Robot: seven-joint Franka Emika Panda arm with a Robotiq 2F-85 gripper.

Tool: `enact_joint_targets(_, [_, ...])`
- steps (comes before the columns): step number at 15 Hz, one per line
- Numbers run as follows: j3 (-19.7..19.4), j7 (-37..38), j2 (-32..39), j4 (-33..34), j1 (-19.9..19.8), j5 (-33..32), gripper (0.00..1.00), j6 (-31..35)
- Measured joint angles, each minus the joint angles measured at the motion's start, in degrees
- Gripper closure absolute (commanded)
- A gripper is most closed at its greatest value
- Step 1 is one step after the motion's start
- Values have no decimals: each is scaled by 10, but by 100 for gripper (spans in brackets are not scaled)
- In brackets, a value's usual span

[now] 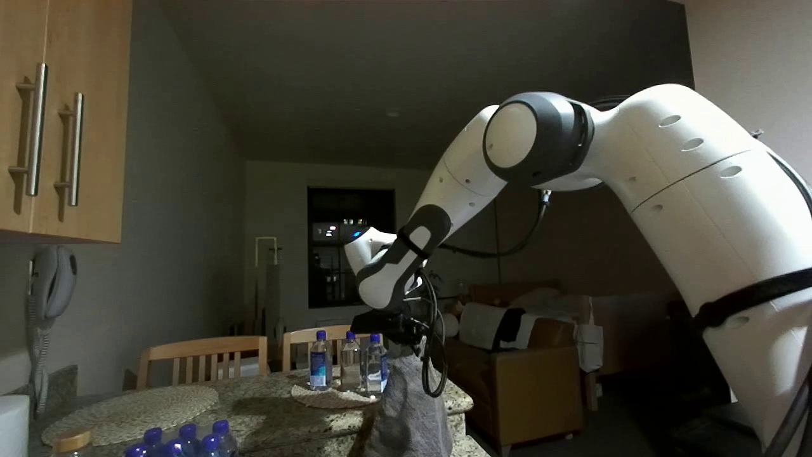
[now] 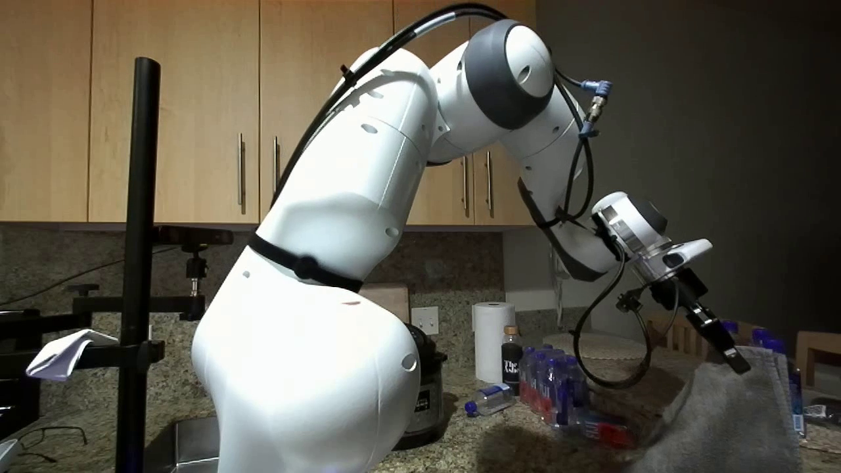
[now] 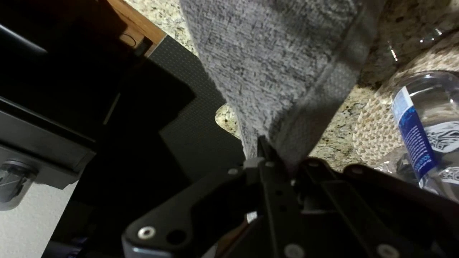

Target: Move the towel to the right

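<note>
Grey towel [image 3: 265,68] in tool [image 2: 735,359] near "SOLD" bottle label [image 3: 415,138]

Speckled counter [image 2: 453,453]: upright bottles [image 2: 555,393], sideways bottle [image 2: 494,399], paper roll [image 2: 493,345].

Grey towel [image 1: 409,406], hanging from its top end
Pretty plain, kinda fuzzy, though the wrist view shows a smoother woven band along one edge. It's pinched narrow up top, with a soft fold right near the pinch, and fans out wider on the way down. It hangs near the edge of the granite counter [image 1: 273,403]. Bottom runs out of frame in both exterior views, so I can't tell if it's touching down anywhere.
</note>
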Motion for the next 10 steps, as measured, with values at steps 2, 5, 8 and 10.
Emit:
enact_joint_targets(2, [-5,0,21,14,0,2,91,12])
enact_joint_targets(5, [-14,0,46,26,0,8,91,19])
enact_joint_targets(8, [-22,0,60,29,-1,20,91,21])
enact_joint_targets(10, [-25,0,67,29,-1,27,91,21])
